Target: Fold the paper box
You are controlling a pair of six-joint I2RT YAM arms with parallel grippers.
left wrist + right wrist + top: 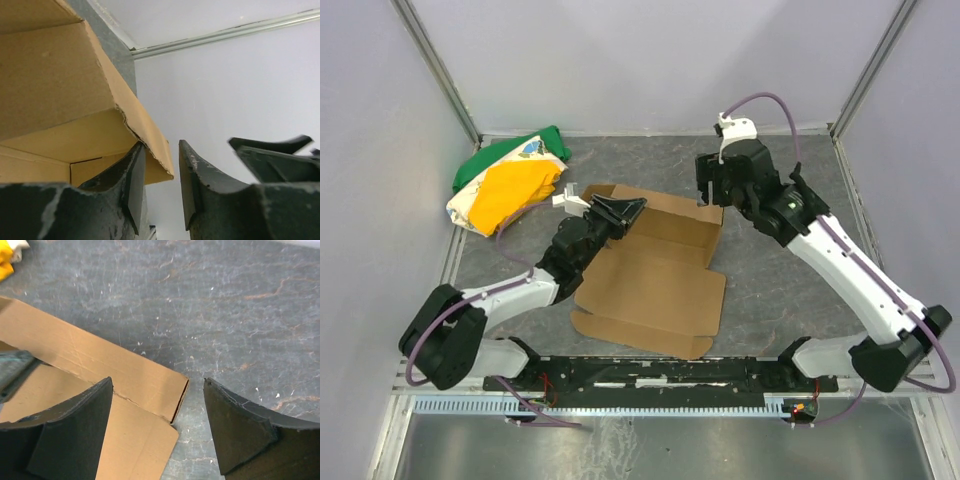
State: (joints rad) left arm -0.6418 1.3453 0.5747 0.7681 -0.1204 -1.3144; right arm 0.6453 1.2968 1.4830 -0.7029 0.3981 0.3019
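The paper box (pixel 655 275) is brown corrugated cardboard, part folded, with a wide flap lying flat toward the near edge and a raised far wall. My left gripper (pixel 623 211) is at the box's far left part. In the left wrist view (pixel 161 145) its jaws stand a little apart, and a raised cardboard flap (pixel 75 85) has its corner between them, against the left finger (pixel 134 185). My right gripper (pixel 706 194) hovers over the box's far right corner. It is wide open in the right wrist view (pixel 157 381), with the folded corner (pixel 150 385) below.
A green, yellow and white cloth bundle (pixel 510 185) lies at the back left. Grey table surface (pixel 225 315) surrounds the box. Enclosure walls and metal frame posts (pixel 435 60) stand close on three sides.
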